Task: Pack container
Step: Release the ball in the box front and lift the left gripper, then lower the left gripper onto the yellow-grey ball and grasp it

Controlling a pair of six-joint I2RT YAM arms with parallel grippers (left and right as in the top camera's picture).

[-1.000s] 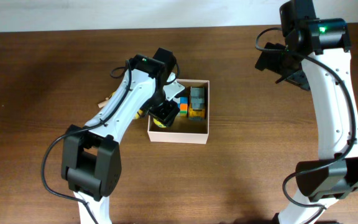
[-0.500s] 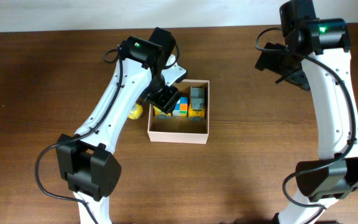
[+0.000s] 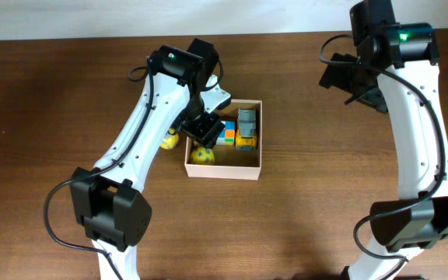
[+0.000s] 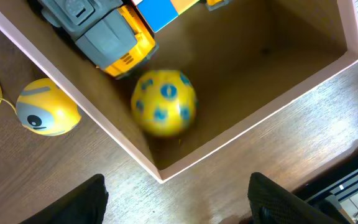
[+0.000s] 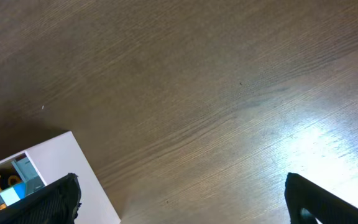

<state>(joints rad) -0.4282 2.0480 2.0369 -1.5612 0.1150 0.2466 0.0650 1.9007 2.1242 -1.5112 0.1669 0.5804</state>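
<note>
Yellow with blue spots, a ball now lies in the near-left corner of the container; half a second ago it was not visible there. The left fingers hang spread and empty above it. The container sits mid-table. The right fingers stay wide apart, holding nothing.

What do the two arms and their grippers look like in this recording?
The left arm and right arm have white links, black joints and looping black cables, the right one showing a green light near the wrist. The left gripper and right gripper have plain black fingers.
</note>
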